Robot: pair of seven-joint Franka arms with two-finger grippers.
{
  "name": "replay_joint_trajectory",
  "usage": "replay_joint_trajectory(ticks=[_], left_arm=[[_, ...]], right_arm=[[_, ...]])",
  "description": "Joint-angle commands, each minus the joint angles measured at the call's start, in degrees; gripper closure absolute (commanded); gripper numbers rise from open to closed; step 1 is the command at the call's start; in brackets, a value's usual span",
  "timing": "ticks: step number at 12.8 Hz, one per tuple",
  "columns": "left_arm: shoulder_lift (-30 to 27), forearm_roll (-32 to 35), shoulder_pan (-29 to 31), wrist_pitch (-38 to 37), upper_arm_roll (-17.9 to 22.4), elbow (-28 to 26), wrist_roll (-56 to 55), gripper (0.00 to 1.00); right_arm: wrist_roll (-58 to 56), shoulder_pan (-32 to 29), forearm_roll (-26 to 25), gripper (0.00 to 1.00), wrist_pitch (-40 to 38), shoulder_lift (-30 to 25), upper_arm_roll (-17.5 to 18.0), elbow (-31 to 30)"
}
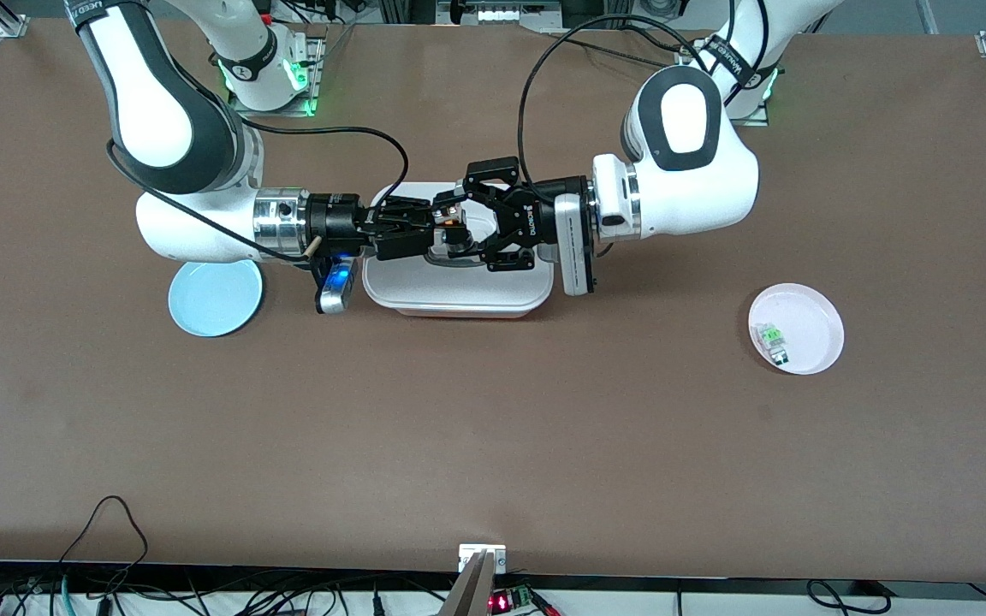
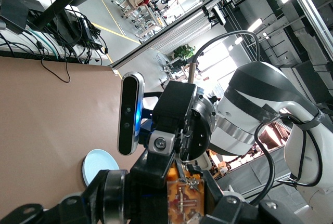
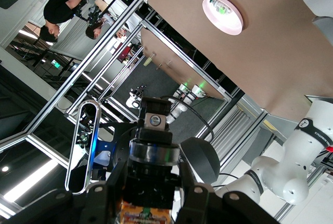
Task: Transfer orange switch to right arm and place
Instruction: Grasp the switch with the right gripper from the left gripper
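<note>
Mid-air handover above the white tray point(image 1: 459, 299) — left hand point(image 1: 469, 224) and right hand point(image 1: 435, 224) both clamped on the orange switch point(image 1: 452, 221), held level between them for transfer.

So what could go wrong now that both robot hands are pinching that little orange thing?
1. Both the left tool and the right tool are shut on the orange switch, up over the white tray. If either arm pulls now, the tiny part could twist or snap.
2. If the left tool lets go and the right tool's hold is poor, the switch may drop into the tray, not the blue plate.
</note>
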Motion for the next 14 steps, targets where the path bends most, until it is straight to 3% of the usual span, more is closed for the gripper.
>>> replay_joint_trajectory(ticks=[1, 2, 10, 14], left_arm=[[-0.16, -2.25, -0.09, 0.21, -0.47, -0.31, 1.74, 1.0], [-0.24, -2.17, -0.09, 0.13, -0.47, -0.31, 1.91, 0.01], [-1.3, -2.52, 2.88, -3.02, -0.91, -0.49, 0.07, 0.0], [-2.44, -1.29, 8.42, -12.94, -0.65, -0.66, -4.76, 0.0]], right_arm=[[-0.84, -0.23, 0.86, 0.72, -0.07, 0.0, -0.01, 1.55], [-0.93, -0.23, 0.68, 0.73, -0.07, 0.0, -0.01, 1.73], [-4.97, -1.19, 0.07, 0.73, -0.25, -0.53, -0.1, 1.82], [-6.29, -2.86, -11.34, 0.73, -0.24, -1.85, -0.1, 2.17]])
